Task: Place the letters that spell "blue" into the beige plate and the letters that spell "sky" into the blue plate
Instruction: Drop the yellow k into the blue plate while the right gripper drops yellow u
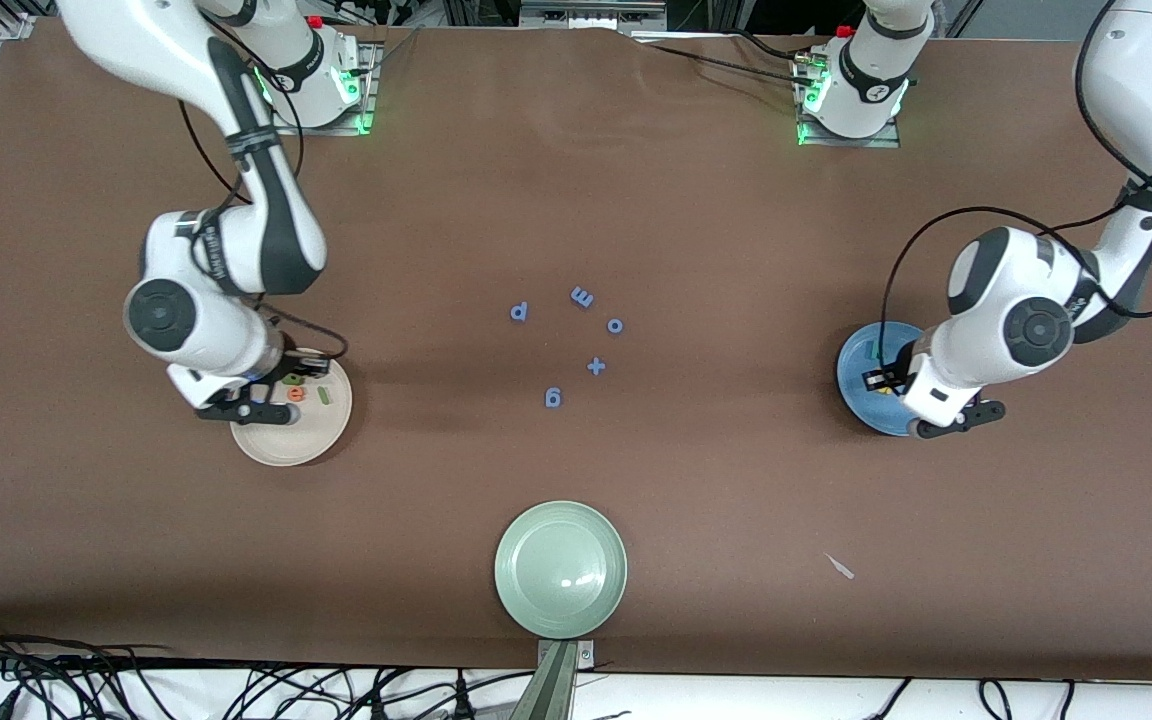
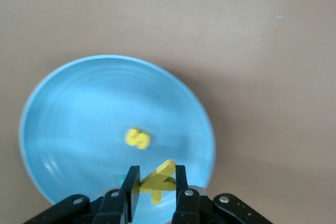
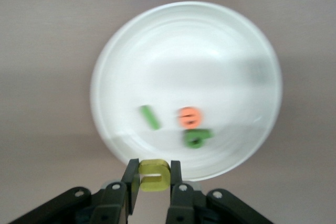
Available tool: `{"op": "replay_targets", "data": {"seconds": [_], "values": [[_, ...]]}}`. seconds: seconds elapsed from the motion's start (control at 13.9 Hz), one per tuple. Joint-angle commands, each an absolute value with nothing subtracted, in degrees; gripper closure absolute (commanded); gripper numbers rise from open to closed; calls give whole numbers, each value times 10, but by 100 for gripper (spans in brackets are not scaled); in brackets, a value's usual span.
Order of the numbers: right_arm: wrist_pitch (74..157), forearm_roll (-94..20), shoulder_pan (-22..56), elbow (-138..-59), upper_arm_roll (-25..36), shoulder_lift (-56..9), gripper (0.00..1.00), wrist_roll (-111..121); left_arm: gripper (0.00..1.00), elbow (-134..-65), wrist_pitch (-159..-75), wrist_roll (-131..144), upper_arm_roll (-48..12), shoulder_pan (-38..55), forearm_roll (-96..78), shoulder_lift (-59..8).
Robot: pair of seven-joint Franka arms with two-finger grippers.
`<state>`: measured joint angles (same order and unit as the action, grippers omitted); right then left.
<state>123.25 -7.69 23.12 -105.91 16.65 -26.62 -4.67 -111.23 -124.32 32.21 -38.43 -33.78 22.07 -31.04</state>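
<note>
While the left gripper pinches the yellow foam "k" over the smooth round blue plate — the "s" lying near its middle — the right gripper clamps the blocky yellow "u" above the beige plate rim. On that glossy plate rest the thin green "l", orange "e" and dark green "b", close together.

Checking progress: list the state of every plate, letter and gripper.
Left gripper: shut on yellow foam "k", over round blue plate.
Yellow "s": in blue plate.
Right gripper: shut on yellow "u", over beige plate.
Green bar "l", orange "e", dark green "b": in beige plate.
Pale green plate: empty.
</note>
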Motion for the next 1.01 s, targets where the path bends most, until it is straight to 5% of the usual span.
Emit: {"op": "replay_targets", "data": {"seconds": [0.0,0.36,0.5,0.57,0.79,0.93], "values": [[1234,-82,214,-1049,159,-279,78,-13,74,-1142,-1239,316,-393,-350,246,-301],[1227,-116,220,-1048,156,-278,73,-23,71,-1157,-1240,291,-393,-374,247,-301],[1227,-120,220,-1048,156,-278,59,-22,63,-1156,-1240,290,-391,-374,264,-304],[1227,-121,220,-1048,156,-278,43,-22,61,-1156,-1240,292,-389,-374,276,-308],[1227,-121,219,-1048,156,-278,37,-19,59,-1157,-1240,292,-388,-388,277,-307],[1226,-121,218,-1046,157,-276,37,-16,39,-1151,-1238,292,-390,-388,277,-303]]}}
